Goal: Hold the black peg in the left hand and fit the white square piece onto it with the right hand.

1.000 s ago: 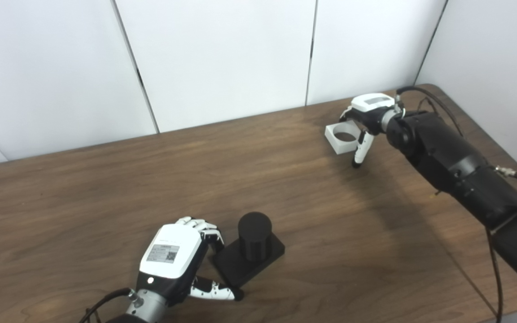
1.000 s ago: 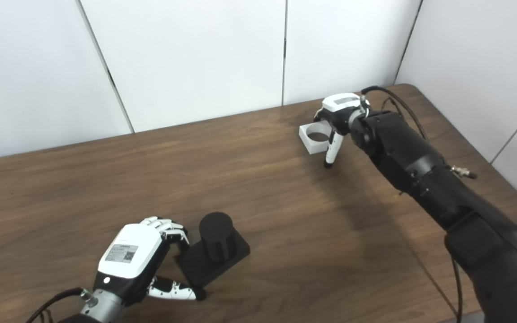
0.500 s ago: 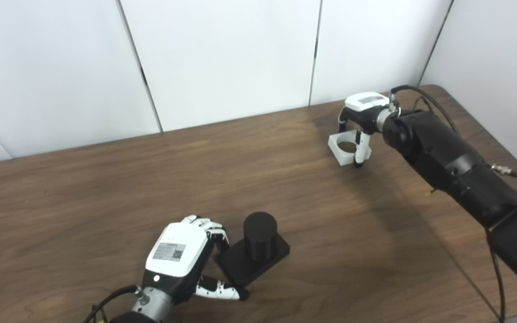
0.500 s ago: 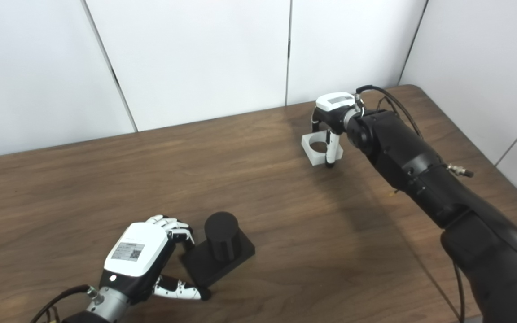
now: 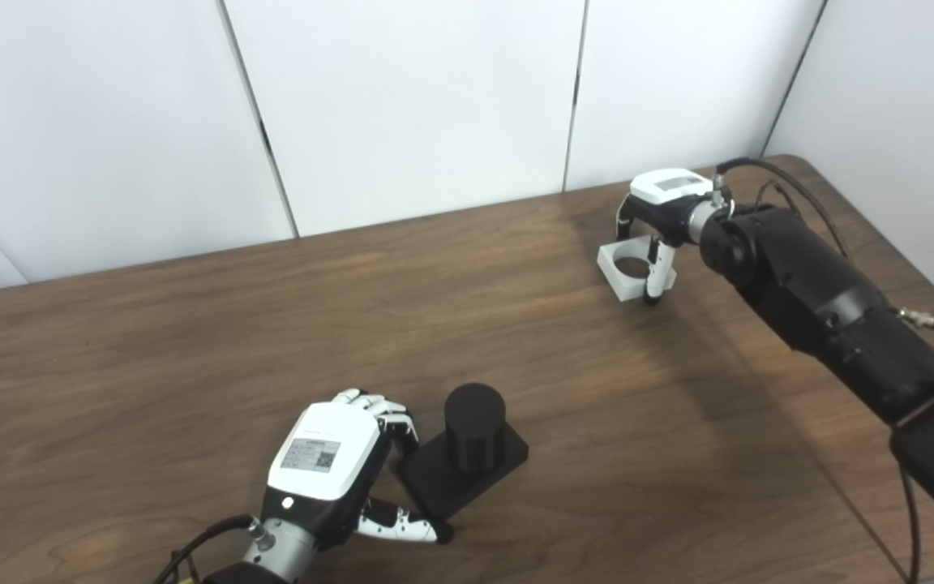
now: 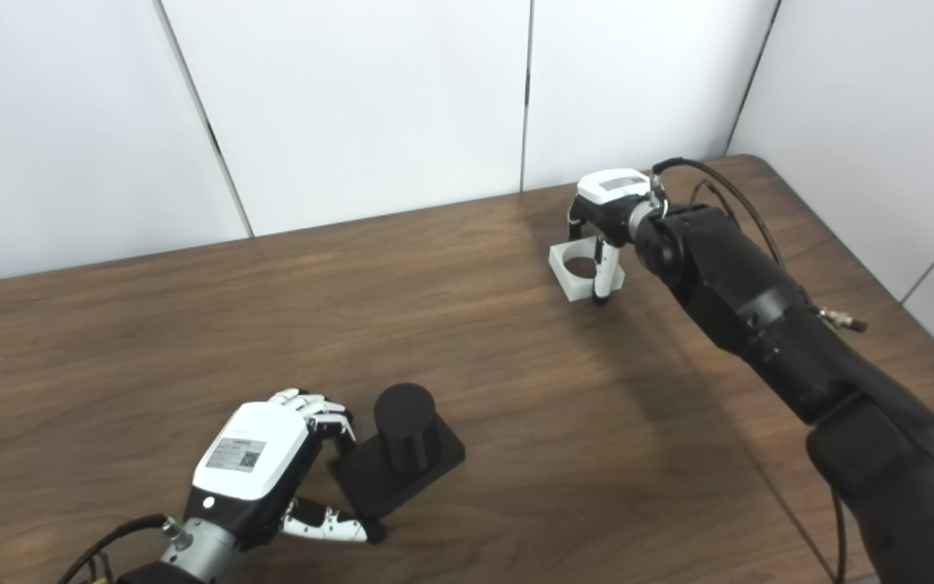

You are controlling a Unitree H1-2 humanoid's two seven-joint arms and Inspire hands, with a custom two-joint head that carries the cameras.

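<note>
The black peg [image 5: 475,415] stands upright on its square black base [image 5: 434,487] near the table's front. My left hand [image 5: 325,462] is shut on the base's left corner, fingers on the far side and thumb [image 5: 402,529] along the near edge. The white square piece [image 5: 623,274], with a round hole, rests on the table at the far right. My right hand [image 5: 661,203] hangs over it, fingers behind it and thumb [image 5: 658,276] pressed on its near right side.
The brown wooden table [image 5: 272,324] ends at white wall panels behind and on the right. My black right forearm [image 5: 824,308] with its cable stretches over the table's right side. A wide stretch of table separates peg and white piece.
The right thumb has swung in from a spread pose to the white piece's side, and the piece sits slightly nearer. The whole picture has shifted a little. The left hand has kept its hold.
</note>
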